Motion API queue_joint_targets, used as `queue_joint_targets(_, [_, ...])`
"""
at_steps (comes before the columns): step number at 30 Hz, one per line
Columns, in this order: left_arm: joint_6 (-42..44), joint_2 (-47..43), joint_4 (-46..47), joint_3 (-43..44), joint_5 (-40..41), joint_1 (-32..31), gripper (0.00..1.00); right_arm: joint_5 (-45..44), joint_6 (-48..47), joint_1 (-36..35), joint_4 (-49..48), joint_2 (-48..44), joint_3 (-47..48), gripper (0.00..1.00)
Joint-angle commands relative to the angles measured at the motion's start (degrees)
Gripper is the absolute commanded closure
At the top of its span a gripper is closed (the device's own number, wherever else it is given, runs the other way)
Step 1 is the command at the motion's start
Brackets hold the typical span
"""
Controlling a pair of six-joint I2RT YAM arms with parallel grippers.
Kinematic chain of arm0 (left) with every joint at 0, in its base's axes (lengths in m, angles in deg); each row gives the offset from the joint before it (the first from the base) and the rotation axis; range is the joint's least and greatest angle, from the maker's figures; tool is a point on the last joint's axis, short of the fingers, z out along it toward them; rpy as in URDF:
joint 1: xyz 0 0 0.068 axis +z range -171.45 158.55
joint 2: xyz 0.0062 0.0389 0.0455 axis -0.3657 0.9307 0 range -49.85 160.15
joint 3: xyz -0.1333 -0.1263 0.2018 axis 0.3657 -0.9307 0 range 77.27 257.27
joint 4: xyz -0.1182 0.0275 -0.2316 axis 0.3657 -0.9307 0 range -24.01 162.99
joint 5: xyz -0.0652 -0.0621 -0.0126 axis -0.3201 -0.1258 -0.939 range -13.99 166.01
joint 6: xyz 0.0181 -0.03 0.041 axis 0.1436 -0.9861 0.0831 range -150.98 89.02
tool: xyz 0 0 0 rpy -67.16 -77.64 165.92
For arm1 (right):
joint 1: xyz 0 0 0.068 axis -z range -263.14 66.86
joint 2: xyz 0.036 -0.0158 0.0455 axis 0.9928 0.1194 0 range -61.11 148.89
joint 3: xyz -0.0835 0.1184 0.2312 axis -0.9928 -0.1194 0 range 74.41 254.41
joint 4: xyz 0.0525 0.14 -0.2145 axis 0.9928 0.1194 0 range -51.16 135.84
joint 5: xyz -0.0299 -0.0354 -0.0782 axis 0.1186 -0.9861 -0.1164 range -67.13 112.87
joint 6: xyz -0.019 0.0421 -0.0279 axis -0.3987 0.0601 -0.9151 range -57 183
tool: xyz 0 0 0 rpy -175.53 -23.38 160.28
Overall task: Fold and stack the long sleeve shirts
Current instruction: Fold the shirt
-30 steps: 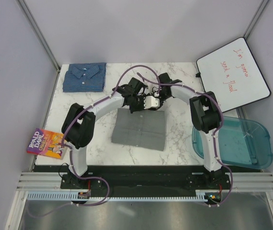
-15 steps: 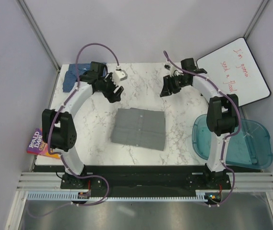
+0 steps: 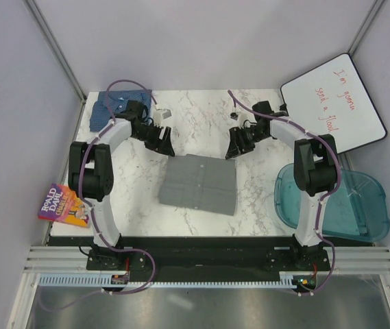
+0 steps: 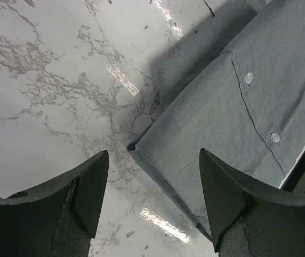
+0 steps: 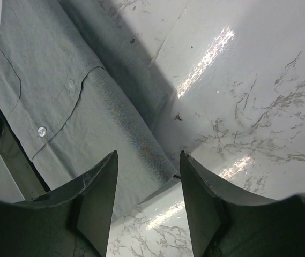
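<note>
The grey long sleeve shirt lies folded into a flat rectangle in the middle of the table. The blue checked long sleeve shirt lies folded at the back left corner, partly hidden by my left arm. Just above the grey shirt's far left corner, my left gripper hangs open. In the left wrist view that corner of the grey shirt sits ahead of the open left gripper. My right gripper is open over the far right corner. The right wrist view shows the grey shirt under the empty right gripper.
A whiteboard with red writing leans at the back right. A teal plastic bin sits off the table's right edge. A colourful paperback book lies on the table's front left edge.
Both grippers left the grey shirt's far edge, opened and swung apart toward the back. They have since come back over the shirt's two far corners.
</note>
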Motion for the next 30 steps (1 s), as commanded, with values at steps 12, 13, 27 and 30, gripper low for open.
queue_joint_targets(12, [-5.6,3.5,2.5,-0.7,-9.5,-0.1,0.45,-1.1,-7.2,-0.4,4.0,0.5,-0.8,0.87])
queue_joint_targets(13, [-5.6,3.4,2.5,-0.7,-10.0,-0.2,0.48,-1.8,-7.4,-0.4,4.1,0.3,-0.5,0.96])
queue_joint_targets(27, [-8.0,5.8,2.8,3.0,-5.1,-0.1,0.98,-8.5,-6.5,-0.5,3.4,3.0,5.5,1.0])
queue_joint_targets(30, [-9.7,8.4,3.8,5.8,-2.1,-0.1,0.98,-10.7,-5.5,-0.4,1.3,4.0,6.4,1.0])
